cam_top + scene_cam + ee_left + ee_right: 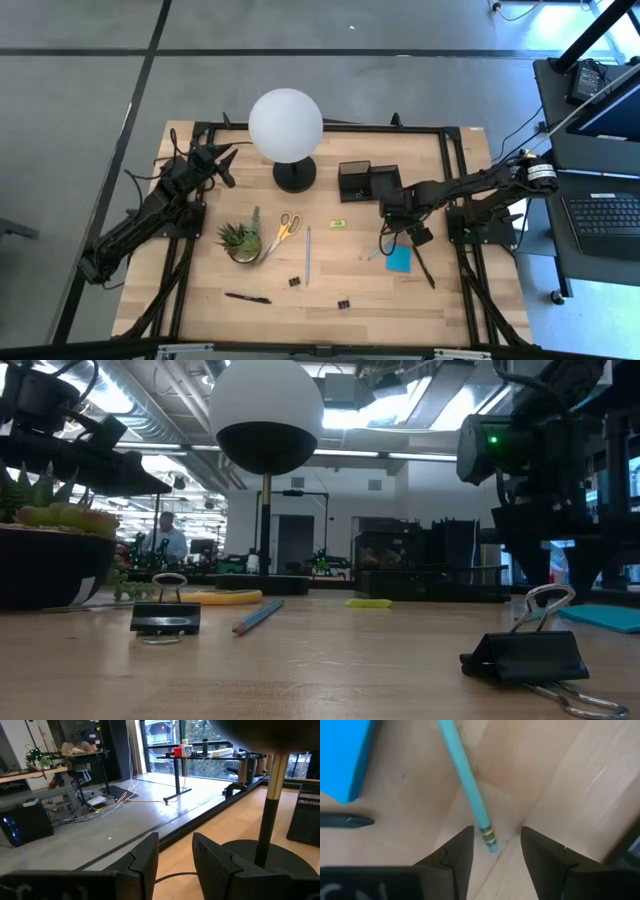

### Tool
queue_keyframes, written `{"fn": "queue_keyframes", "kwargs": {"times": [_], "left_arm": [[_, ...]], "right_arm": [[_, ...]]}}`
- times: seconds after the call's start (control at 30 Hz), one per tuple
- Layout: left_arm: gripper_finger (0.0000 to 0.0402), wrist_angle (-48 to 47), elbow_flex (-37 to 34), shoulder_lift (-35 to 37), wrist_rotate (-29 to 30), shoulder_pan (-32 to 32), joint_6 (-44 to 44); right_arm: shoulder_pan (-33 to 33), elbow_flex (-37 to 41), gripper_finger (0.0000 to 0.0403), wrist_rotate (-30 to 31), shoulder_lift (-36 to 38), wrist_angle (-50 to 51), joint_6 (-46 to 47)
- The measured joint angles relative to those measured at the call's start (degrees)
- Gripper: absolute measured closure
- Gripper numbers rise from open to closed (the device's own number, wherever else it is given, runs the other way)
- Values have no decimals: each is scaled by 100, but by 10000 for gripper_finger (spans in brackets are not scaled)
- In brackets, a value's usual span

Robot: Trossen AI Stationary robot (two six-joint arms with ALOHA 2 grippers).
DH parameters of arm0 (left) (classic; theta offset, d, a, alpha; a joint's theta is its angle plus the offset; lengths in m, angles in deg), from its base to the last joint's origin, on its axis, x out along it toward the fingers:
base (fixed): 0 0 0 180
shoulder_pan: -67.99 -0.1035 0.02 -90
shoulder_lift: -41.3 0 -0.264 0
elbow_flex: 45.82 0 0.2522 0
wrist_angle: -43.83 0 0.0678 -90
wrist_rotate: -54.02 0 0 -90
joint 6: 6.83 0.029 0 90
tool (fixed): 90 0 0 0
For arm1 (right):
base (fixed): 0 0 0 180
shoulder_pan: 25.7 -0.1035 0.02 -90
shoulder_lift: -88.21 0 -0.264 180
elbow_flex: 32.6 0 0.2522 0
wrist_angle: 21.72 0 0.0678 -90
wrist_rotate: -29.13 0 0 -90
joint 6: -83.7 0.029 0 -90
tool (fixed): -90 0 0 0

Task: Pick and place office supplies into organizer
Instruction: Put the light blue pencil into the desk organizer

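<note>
**A:** Status, left side first?

**B:** Left gripper (175, 846) waits by the round black lamp base (294, 177). Its fingers are spread with nothing between them.

**A:** Step in hand?

**B:** Probably picking up the slim light-blue wooden pencil (467, 785). It lies on the table near the square blue sticky-note pad (342, 755), apart from the black low-walled organizer tray (365, 182). Advice: descend straight, centre the shaft, and pinch above the banded end so it cannot roll.

**A:** Pose?

**B:** Right gripper (496, 834) points down over the pencil's end, fingers spread on either side, not gripping.
</note>
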Motion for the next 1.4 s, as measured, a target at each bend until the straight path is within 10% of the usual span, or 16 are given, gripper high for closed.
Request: {"fn": "queue_keyframes", "kwargs": {"times": [1.4], "left_arm": [[288, 2, 1, 0, 0, 0, 0]], "right_arm": [[0, 192, 277, 38, 3, 131, -2]]}}
